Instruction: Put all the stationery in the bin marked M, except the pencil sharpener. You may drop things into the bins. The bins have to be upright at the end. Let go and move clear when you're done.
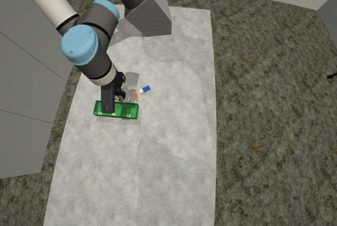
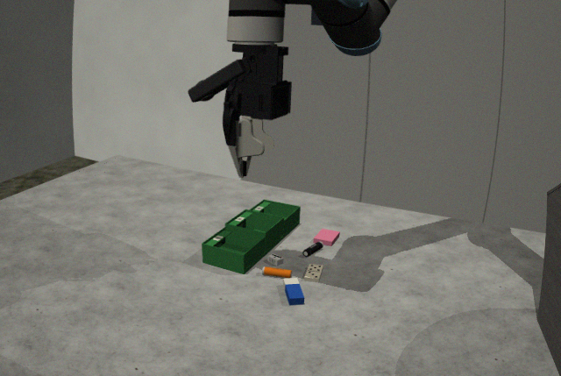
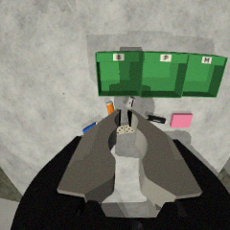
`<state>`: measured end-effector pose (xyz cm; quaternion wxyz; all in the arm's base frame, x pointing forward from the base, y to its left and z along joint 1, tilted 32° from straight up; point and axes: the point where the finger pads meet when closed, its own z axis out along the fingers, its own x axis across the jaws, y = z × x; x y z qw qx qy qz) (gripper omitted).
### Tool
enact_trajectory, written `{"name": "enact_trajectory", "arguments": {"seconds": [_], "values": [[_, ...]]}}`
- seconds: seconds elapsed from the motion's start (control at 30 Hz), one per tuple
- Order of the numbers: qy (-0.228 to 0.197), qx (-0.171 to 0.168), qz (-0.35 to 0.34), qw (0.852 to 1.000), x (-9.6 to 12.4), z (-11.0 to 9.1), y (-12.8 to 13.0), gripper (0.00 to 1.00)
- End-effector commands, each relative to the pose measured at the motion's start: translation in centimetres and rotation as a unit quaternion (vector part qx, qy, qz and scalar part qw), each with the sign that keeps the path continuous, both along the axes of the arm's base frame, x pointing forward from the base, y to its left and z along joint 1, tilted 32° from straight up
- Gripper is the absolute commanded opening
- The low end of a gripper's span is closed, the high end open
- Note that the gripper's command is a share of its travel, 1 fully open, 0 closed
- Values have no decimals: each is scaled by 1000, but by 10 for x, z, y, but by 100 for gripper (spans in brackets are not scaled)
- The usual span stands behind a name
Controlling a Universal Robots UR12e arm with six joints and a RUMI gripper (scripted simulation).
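Grey mat [image 2: 136, 317], closed tool [image 2: 244, 171] above green bins [image 2: 244, 244]

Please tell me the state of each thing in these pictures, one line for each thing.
Gripper: shut, holding nothing, high above the bins.
Green bins: upright, nothing seen inside.
Pink eraser: lying flat on the table.
Blue and white eraser: lying flat on the table.
Orange marker: lying on its side.
Black battery: lying on its side.
Domino: lying flat, dots up.
Pencil sharpener: on the table beside the bins.

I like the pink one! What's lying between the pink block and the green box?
A small black cylinder lies between the flat pink block and the green three-compartment bin, clearest in the exterior view.
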<state>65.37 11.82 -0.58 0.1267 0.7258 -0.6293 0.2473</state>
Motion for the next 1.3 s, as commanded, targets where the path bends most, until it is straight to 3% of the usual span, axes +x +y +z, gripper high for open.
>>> {"name": "enact_trajectory", "arguments": {"seconds": [0.0, 0.5, 0.53, 0.63, 0.9, 1.13, 1.2, 1.27], "values": [[1, 0, -2, 1000, -9, 40, 23, 4], [1, 0, -2, 1000, -9, 40, 23, 4], [-11, 5, -23, 1000, -11, 39, 15, 33], [-23, 10, -44, 999, -13, 37, 8, 33], [-88, 36, -156, 983, -31, 25, -55, 33], [-134, 54, -238, 961, -47, 14, -111, 33], [-134, 54, -238, 961, -47, 14, -111, 33], [-156, 62, -278, 946, -51, 10, -126, 33]]}}
